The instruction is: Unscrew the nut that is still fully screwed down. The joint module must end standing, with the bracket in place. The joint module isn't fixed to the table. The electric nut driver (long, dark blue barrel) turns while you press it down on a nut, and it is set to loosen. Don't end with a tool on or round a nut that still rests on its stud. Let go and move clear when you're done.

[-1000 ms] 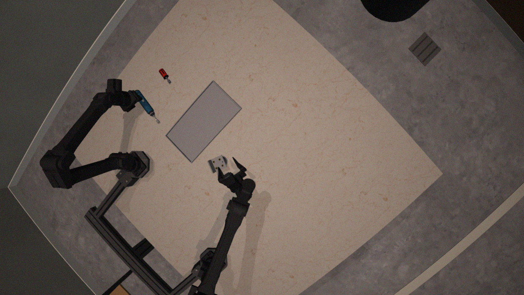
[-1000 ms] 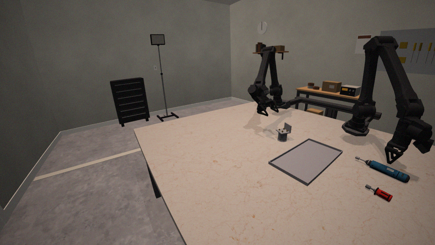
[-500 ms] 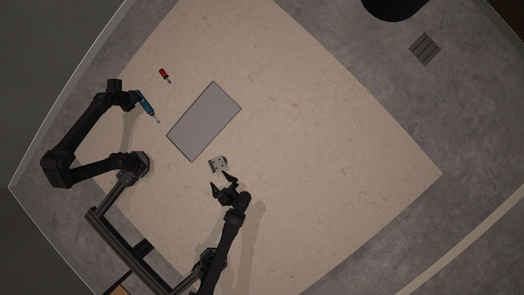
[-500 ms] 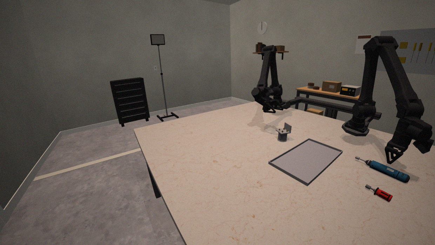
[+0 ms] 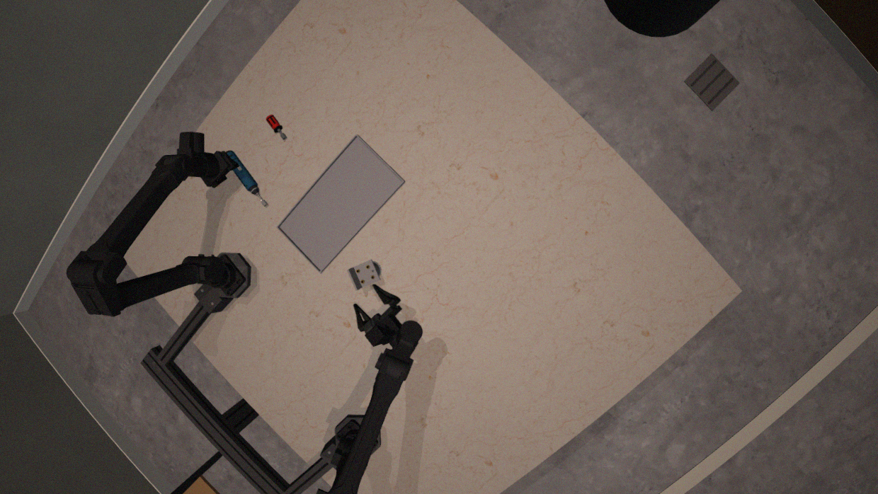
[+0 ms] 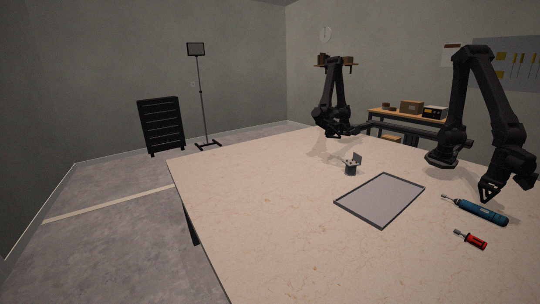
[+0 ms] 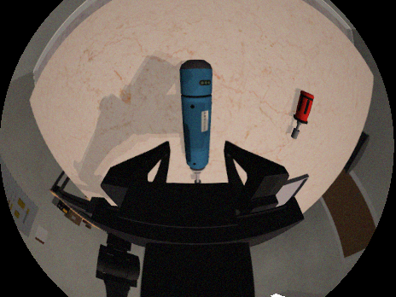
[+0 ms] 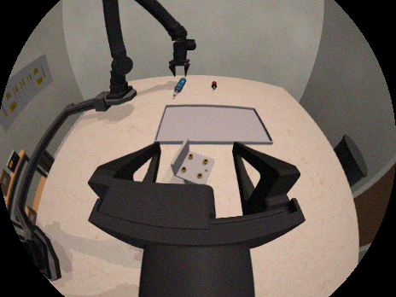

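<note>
Left gripper [image 5: 236, 164] [image 6: 485, 200] [image 7: 196, 142] [image 8: 180, 75]: open and unloaded, fingers poised above the electric driver [image 5: 244, 174] [image 6: 480, 211] [image 7: 197, 124] [image 8: 180, 84]. In the exterior view, driver on its side at right, just beyond the near red driver [image 5: 273, 123] [image 6: 476, 241] [image 7: 305, 107] [image 8: 214, 84]. Right gripper [image 5: 365, 295] [image 6: 334, 136] [image 8: 196, 144]: wide open and unloaded, near the module [image 5: 378, 268] [image 6: 350, 170] [image 8: 189, 182] but not closed on it.

Module: upright beyond the tray's far edge in the same view, with bracket [image 5: 366, 274] [image 6: 357, 158] [image 8: 196, 166] on top. Four nuts [image 5: 362, 281] [image 6: 350, 163] [image 8: 200, 176] visible; height of each too small to compare. Identify the fully seated nut before engagement; risk of loosening the wrong one from a hasty choice.

Likely next: grip the barrel and steady the module. Caution: possible roll or tilt of the driver from an off-centre grip. Possible spin or toppling of the unfixed module under socket torque without firm bracing. Possible knock to the bracket from a low right-hand approach. Possible slip off the nut from a slanted socket or weak downward pressure. After removal, avoid leaving the socket around any nut on its stud.

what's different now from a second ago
The right gripper has drawn back from beside the joint module, down and left in the top view. Nothing was gripped or let go. The joint module, left gripper, electric nut driver, red tool and tray stayed put.
</note>
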Robot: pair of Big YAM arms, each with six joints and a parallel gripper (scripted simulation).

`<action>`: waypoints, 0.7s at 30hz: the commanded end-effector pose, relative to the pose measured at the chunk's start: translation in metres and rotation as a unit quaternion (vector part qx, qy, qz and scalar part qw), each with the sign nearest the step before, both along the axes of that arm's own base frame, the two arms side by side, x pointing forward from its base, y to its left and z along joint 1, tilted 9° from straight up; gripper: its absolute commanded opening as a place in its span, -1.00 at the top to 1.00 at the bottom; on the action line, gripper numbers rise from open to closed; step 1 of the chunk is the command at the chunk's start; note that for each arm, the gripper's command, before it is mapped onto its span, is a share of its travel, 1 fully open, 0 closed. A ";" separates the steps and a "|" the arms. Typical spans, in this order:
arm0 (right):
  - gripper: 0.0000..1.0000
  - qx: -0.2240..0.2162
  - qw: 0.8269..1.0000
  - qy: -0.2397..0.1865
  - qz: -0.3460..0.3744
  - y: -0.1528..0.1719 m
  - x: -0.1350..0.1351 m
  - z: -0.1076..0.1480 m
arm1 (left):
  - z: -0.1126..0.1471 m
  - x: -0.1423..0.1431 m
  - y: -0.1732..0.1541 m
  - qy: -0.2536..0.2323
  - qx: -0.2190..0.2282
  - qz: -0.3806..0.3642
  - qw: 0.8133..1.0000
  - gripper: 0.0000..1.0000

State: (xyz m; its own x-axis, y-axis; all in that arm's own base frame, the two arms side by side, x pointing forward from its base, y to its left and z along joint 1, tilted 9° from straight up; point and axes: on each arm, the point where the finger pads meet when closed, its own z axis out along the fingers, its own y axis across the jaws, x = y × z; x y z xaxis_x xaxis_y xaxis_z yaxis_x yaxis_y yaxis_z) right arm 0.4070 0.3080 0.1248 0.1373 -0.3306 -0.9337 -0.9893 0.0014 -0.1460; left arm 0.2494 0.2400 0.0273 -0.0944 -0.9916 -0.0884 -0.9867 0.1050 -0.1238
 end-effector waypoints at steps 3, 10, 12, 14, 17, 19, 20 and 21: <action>-0.72 0.006 1.000 -0.018 -0.003 -0.001 0.014 0.003 | 0.009 0.009 0.007 -0.011 0.012 -0.008 1.000 -0.30; -0.72 0.004 1.000 -0.012 -0.004 -0.005 0.013 -0.019 | 0.009 0.009 0.007 -0.011 0.012 -0.008 1.000 -0.30; -0.72 0.003 1.000 -0.008 -0.004 -0.007 0.010 -0.027 | 0.009 0.009 0.007 -0.011 0.012 -0.008 1.000 -0.30; -0.72 0.005 1.000 -0.014 -0.004 -0.005 0.016 -0.027 | 0.009 0.009 0.007 -0.011 0.012 -0.008 1.000 -0.30; -0.72 0.011 0.999 -0.031 -0.002 -0.002 0.017 -0.008 | 0.009 0.009 0.007 -0.011 0.012 -0.008 1.000 -0.30; -0.72 0.011 0.999 -0.031 -0.002 -0.002 0.017 -0.008 | 0.009 0.009 0.007 -0.011 0.012 -0.008 1.000 -0.30; -0.72 0.007 1.000 -0.019 -0.003 -0.004 0.018 -0.024 | 0.009 0.009 0.007 -0.011 0.012 -0.008 1.000 -0.30; -0.72 0.005 1.000 -0.015 -0.004 -0.006 0.017 -0.031 | 0.009 0.009 0.007 -0.011 0.012 -0.008 1.000 -0.30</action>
